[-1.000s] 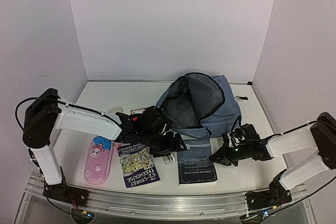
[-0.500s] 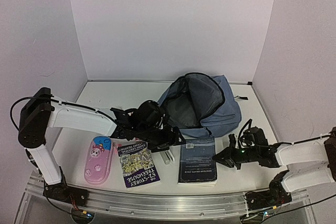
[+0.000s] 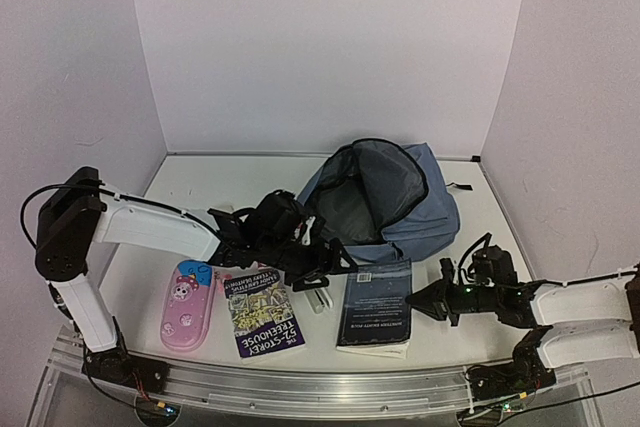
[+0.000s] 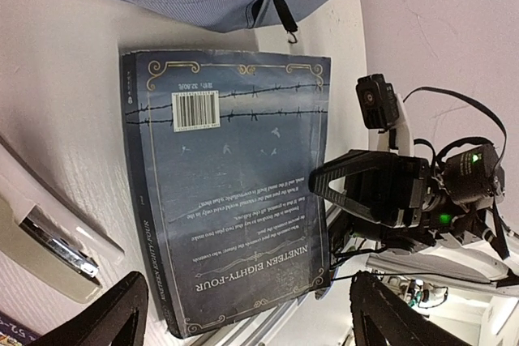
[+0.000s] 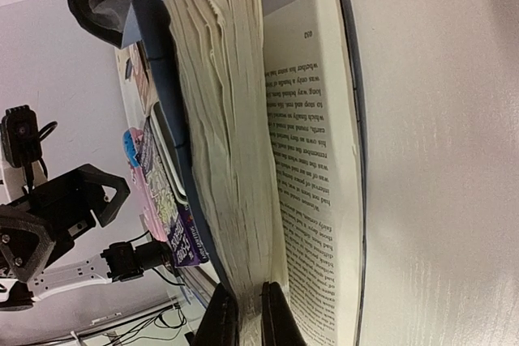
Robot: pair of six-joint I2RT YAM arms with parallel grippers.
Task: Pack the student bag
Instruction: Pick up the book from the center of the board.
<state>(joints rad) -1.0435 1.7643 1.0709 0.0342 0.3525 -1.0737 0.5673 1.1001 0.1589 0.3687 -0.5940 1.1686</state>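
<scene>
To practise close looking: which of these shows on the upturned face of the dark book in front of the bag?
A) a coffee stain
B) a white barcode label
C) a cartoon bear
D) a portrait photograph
B: in the left wrist view the dark book carries a white barcode label near its edge closest to the student bag.

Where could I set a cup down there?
Bare table lies back left, between the left wall and the bag, plus a strip right of the bag. The front is crowded: pencil case, Treehouse book, dark book, left gripper, right gripper.
</scene>
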